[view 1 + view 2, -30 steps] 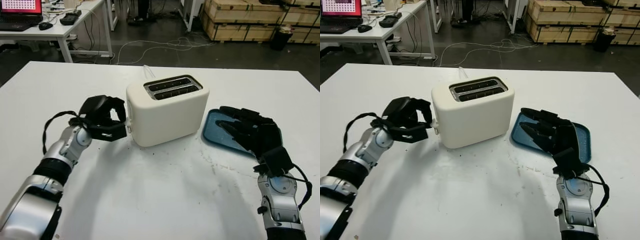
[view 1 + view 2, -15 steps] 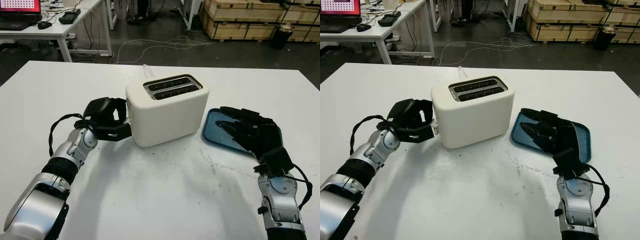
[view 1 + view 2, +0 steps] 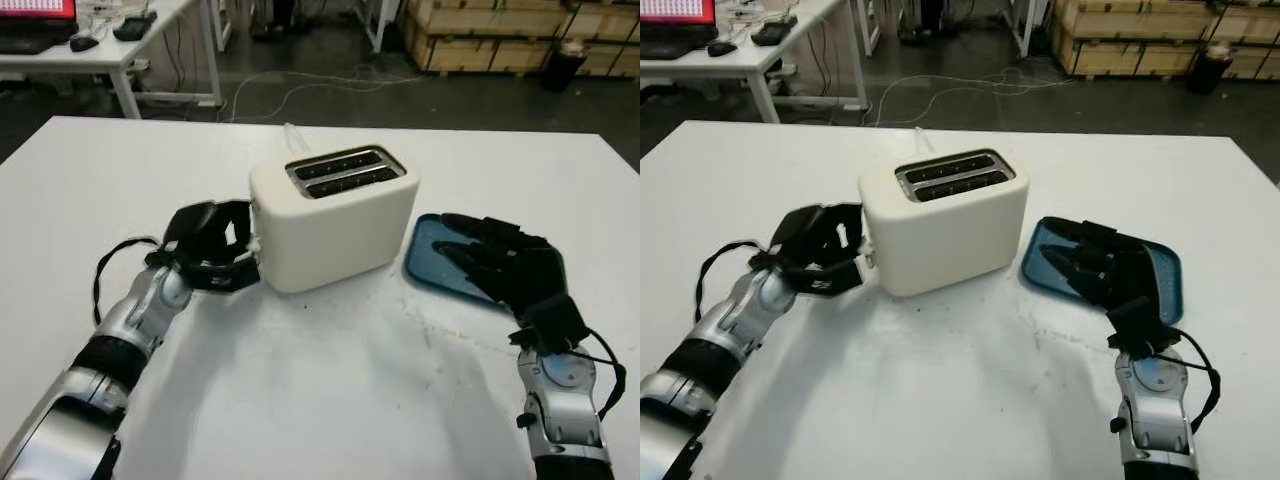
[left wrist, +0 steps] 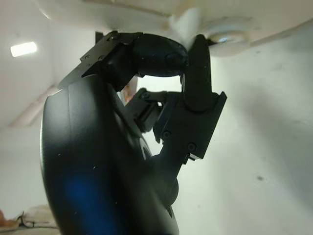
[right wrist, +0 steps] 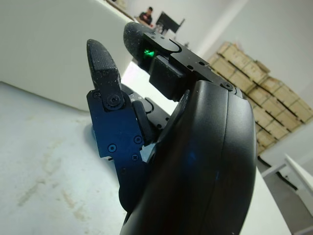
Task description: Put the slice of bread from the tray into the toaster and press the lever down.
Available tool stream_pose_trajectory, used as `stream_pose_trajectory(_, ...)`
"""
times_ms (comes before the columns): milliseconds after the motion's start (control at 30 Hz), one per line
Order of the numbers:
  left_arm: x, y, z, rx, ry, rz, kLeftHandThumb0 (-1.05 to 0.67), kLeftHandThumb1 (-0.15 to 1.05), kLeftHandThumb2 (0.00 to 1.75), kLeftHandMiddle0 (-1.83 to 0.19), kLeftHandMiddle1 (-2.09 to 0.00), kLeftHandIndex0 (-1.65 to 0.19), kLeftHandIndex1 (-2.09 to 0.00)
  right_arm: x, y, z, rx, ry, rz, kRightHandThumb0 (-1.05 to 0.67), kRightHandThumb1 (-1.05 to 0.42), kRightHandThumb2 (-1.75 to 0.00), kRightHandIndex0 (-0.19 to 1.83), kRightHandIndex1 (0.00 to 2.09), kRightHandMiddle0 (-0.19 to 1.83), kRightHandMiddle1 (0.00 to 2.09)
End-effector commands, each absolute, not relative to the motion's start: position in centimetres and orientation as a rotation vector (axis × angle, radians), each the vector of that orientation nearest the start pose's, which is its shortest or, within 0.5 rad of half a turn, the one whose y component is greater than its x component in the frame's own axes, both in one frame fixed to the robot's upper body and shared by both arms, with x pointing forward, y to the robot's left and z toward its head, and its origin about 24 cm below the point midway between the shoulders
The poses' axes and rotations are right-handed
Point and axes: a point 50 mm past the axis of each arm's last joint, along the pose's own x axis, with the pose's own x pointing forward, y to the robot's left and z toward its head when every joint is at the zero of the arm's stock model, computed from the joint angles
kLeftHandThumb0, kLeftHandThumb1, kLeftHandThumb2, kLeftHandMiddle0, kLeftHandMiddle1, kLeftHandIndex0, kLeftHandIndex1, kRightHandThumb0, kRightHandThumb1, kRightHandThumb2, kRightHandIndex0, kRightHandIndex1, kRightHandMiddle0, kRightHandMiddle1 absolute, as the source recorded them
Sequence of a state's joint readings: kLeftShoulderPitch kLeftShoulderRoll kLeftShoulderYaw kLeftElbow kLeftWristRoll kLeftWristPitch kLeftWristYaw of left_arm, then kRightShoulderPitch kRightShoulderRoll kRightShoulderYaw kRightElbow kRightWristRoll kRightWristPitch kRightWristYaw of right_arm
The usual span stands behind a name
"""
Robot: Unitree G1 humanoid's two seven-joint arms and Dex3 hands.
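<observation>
left hand [image 3: 210, 245] clenched at toaster's [image 3: 335, 215] left end, fingers curled on what's prob the lever [image 3: 256, 243], to push it down. right hand [image 3: 500, 262] released over tray [image 3: 1160, 260]; bread not visible, maybe already in slot.

— What sort of place is this?
— A lab or workshop. Stacked wooden crates [image 3: 500, 45] line the back, and cables [image 3: 320, 90] trail over the dark floor.
— Anything else?
— A white desk [image 3: 110, 50] holding a laptop [image 3: 675, 20], beyond the white table [image 3: 320, 400].
</observation>
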State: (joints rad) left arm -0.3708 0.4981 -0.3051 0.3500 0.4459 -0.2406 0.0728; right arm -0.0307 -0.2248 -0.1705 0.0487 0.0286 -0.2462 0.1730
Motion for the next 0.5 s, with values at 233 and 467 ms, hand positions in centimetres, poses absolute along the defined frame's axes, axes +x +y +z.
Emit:
stream_pose_trajectory(233, 27.5, 20.5, 14.7, 0.945, -0.417, -0.134, -0.38, 0.87, 0.02, -0.69, -1.41, -0.69, -1.02, 27.1, -23.0, 9.1, -0.331, -0.252, 0.067, -0.47, -0.82, 0.0, 1.04, 0.0, 0.9, 0.0)
stream_pose_trajectory(467, 27.5, 22.3, 16.7, 1.008, -0.409, -0.057, -0.33, 0.86, 0.0, -0.71, -1.36, -0.7, -1.01, 28.7, -23.6, 10.4, -0.39, -0.263, 0.094, -0.41, -0.8, 0.0, 1.04, 0.01, 0.89, 0.0)
